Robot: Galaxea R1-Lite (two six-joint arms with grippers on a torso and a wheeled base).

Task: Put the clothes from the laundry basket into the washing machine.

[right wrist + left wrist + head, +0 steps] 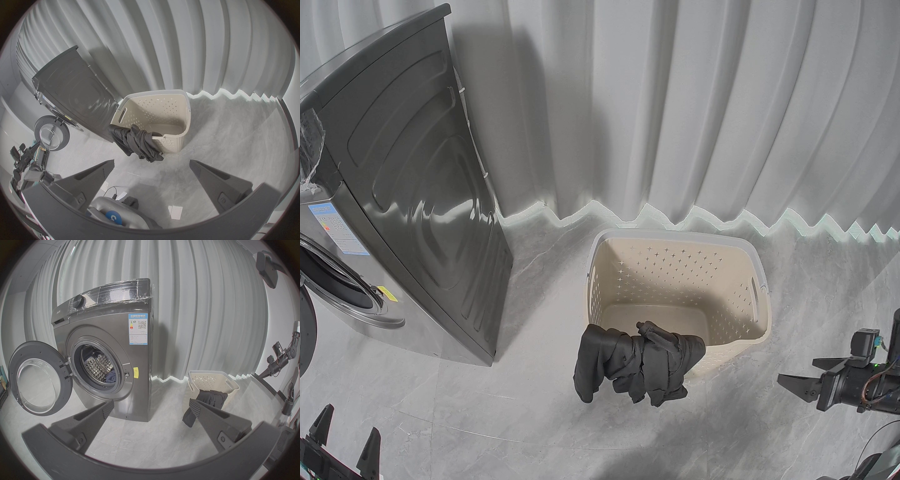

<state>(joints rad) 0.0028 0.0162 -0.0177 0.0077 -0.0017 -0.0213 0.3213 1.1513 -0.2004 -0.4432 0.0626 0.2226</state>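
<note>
One dark garment (637,362) drapes the laundry basket (675,235) at its near rim, left of my right hand (797,370), farther from my left hand (351,420); both gape empty.

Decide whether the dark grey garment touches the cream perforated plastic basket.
Touching: head view shows the dark grey garment draped over the cream plastic basket rim.

floor (537,387): grey marbled tile | curtain (706,94): white, pleated, reaching floor | white slips (176,212): lying on floor

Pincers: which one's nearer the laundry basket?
The right pincer, beside the laundry basket; the left pincer sits farther off, near the washing machine.
</note>
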